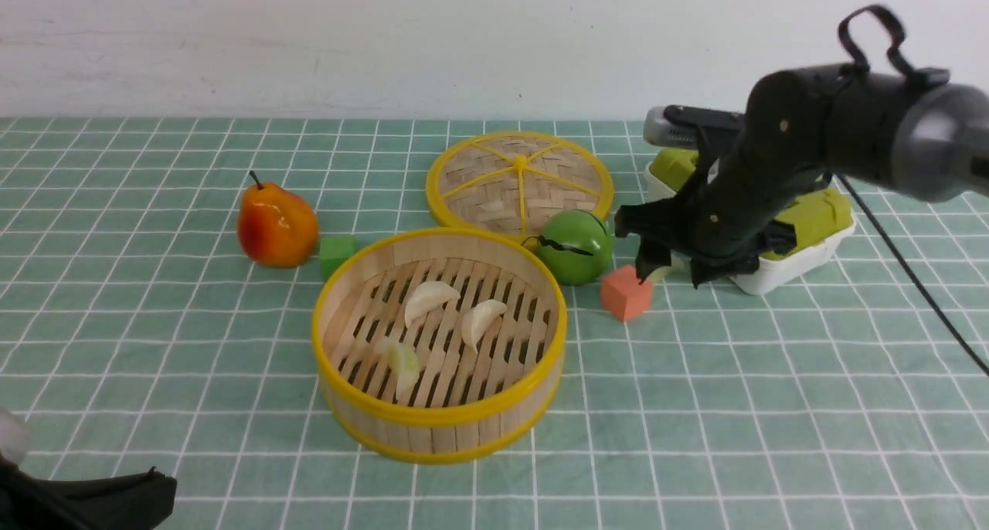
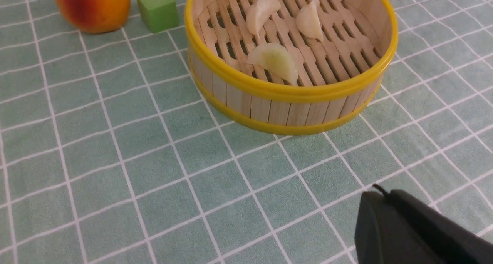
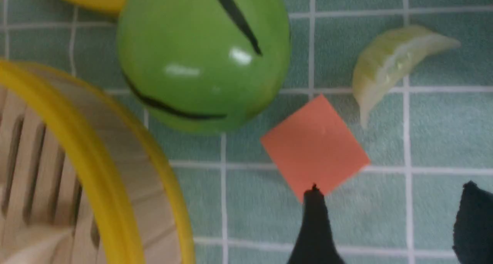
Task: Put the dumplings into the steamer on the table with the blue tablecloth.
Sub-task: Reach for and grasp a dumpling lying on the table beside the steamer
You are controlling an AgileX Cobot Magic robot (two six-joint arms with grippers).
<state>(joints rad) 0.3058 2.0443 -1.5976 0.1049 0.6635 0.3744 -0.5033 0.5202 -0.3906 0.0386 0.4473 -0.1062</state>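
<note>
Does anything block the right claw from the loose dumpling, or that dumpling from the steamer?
Nothing lies between the open right claw and the dumpling. The orange cube and green apple sit between it and the steamer; lifting over them should work.

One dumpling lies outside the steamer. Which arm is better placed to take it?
Probably the right: the open right gripper hangs by the loose dumpling near the orange cube. The left gripper is shut, beyond the steamer.
</note>
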